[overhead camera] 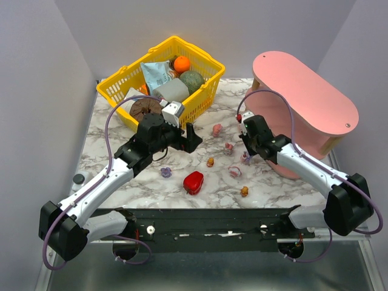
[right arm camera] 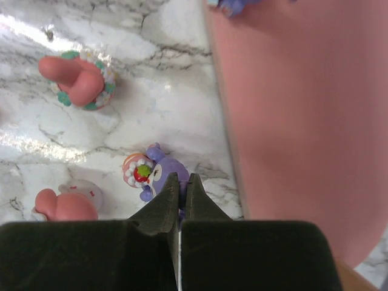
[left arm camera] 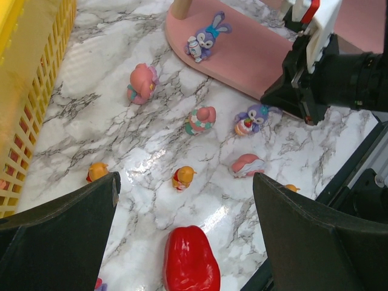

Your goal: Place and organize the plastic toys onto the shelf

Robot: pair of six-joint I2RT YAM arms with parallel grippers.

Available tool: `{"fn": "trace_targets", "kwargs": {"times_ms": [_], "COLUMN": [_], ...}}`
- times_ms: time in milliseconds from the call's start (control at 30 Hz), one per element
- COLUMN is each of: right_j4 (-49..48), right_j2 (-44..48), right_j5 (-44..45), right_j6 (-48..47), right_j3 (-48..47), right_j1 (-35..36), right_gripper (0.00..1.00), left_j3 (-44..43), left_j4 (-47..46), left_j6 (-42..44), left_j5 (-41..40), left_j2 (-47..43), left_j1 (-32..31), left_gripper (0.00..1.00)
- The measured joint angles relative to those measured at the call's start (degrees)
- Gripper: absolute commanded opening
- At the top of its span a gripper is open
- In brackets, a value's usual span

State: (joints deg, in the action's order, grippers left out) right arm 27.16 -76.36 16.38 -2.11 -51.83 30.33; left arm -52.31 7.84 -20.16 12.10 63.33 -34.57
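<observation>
right wrist: purple figurine (right arm camera: pixel 159 171) was half hidden behind jaws of right gripper (right arm camera: pixel 180 179), hold untellable | second purple toy (right arm camera: pixel 233 5) was cut by top edge | left wrist: orange figurine (left arm camera: pixel 291 188) and purple-blue toy (left arm camera: pixel 97 283) sat mostly behind left gripper (left arm camera: pixel 185 182) | red pepper (left arm camera: pixel 191 267) was cut by bottom edge | top: shelf (overhead camera: pixel 303 91) lower boards were mostly hidden under its top board

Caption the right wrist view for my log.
Right hand closed, poised at a purple toy on the marble beside the shelf's pink board.
</observation>
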Motion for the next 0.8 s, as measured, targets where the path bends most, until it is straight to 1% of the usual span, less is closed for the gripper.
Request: {"fn": "trace_targets", "kwargs": {"times_ms": [267, 533, 800], "right_j4": [0.0, -1.5, -4.9], "right_j2": [0.0, -0.1, -0.9], "right_j5": [3.6, 3.6, 3.7], "right_j6": [-11.3, -23.9, -29.6], "right_j3": [-6.3, -5.9, -2.6], "right_j1": [0.0, 0.0, 0.0], "right_gripper": [0.01, 0.01, 0.01], "left_j3": [0.5, 0.9, 1.4], "left_j4": [-0.5, -1.3, -2.1], "left_j6": [0.0, 0.0, -0.3], "left_j5": [0.2, 0.3, 0.4], "left_j2": [0.0, -0.1, -0.2], "left_j1": [0.1, 0.2, 0.5], "left_gripper": [0.99, 0.99, 0.99]}}
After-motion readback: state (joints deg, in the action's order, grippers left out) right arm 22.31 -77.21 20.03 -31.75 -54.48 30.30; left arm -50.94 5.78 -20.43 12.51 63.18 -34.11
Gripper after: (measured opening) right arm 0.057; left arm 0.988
